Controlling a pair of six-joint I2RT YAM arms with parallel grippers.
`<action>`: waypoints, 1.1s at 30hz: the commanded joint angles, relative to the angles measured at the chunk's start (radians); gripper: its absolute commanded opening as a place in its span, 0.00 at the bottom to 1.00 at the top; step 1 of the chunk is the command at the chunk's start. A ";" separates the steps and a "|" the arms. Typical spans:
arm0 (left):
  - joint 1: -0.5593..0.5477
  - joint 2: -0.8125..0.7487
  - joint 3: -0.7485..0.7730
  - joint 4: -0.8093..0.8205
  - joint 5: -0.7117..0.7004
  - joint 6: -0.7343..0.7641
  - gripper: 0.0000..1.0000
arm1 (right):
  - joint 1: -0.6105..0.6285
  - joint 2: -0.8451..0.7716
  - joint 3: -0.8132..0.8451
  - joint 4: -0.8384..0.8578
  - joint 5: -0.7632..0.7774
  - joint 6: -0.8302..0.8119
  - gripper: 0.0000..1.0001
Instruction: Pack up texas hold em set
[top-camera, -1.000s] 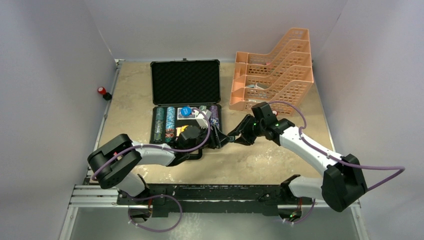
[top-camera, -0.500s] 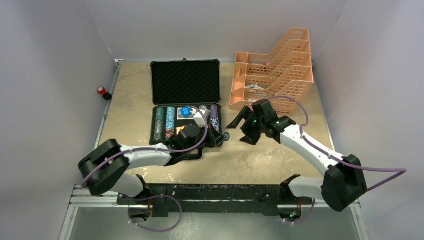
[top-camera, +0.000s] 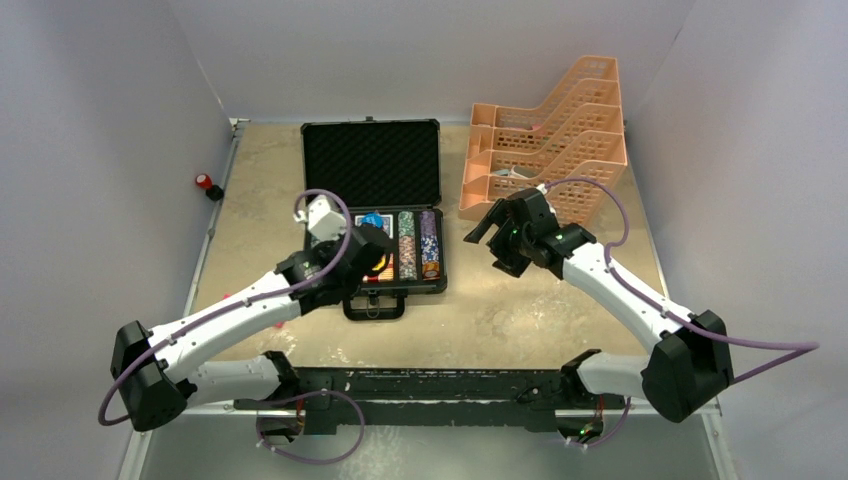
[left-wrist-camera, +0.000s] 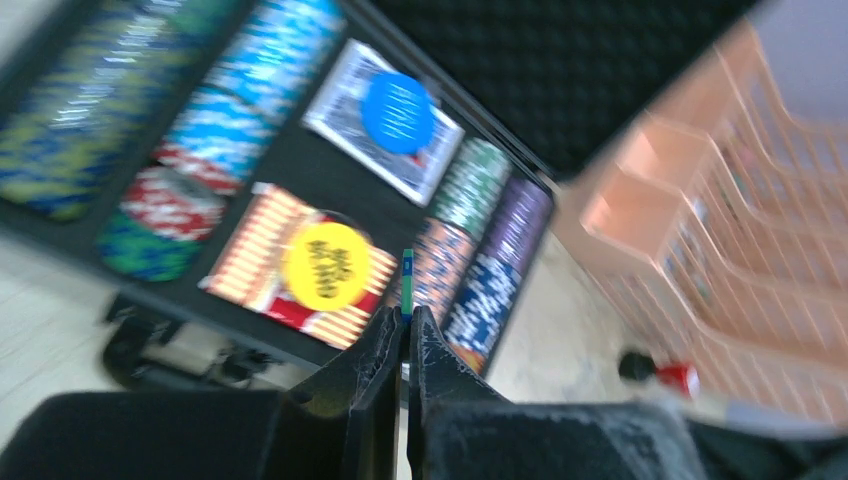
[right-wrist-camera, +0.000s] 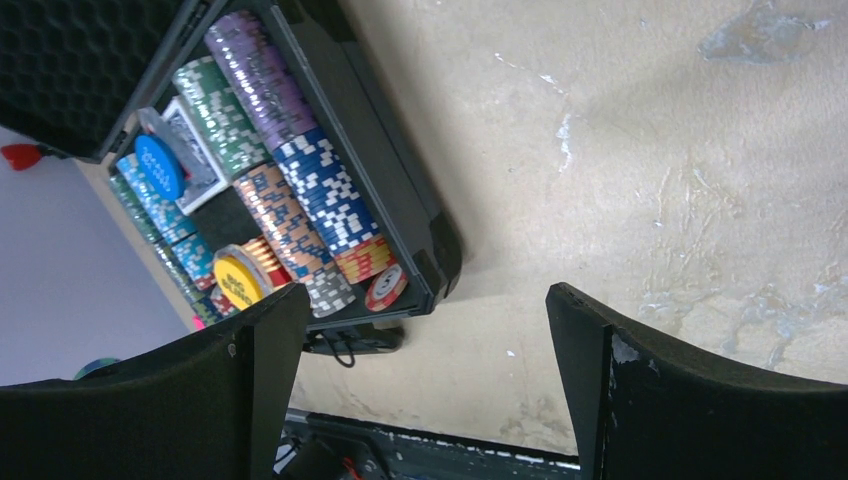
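My left gripper (left-wrist-camera: 407, 325) pinches a thin chip (left-wrist-camera: 407, 272) edge-on above the case (left-wrist-camera: 290, 172). A blue button (left-wrist-camera: 398, 112) and a yellow button (left-wrist-camera: 325, 265) lie on decks (left-wrist-camera: 247, 262).

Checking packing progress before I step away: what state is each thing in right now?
briefcase, open.
left gripper, shut on a chip held edge-on.
right gripper, open, empty.
chip rows, lying in their slots.
peach tray rack, upright.
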 joint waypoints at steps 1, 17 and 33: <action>0.040 0.083 0.141 -0.562 -0.124 -0.432 0.00 | -0.004 0.003 -0.013 -0.008 0.001 -0.006 0.90; 0.201 0.093 0.038 -0.483 0.193 -0.436 0.00 | -0.005 -0.058 -0.066 -0.036 0.045 0.036 0.89; 0.211 0.160 -0.025 -0.382 0.197 -0.418 0.00 | -0.004 -0.065 -0.025 -0.141 0.138 0.054 0.84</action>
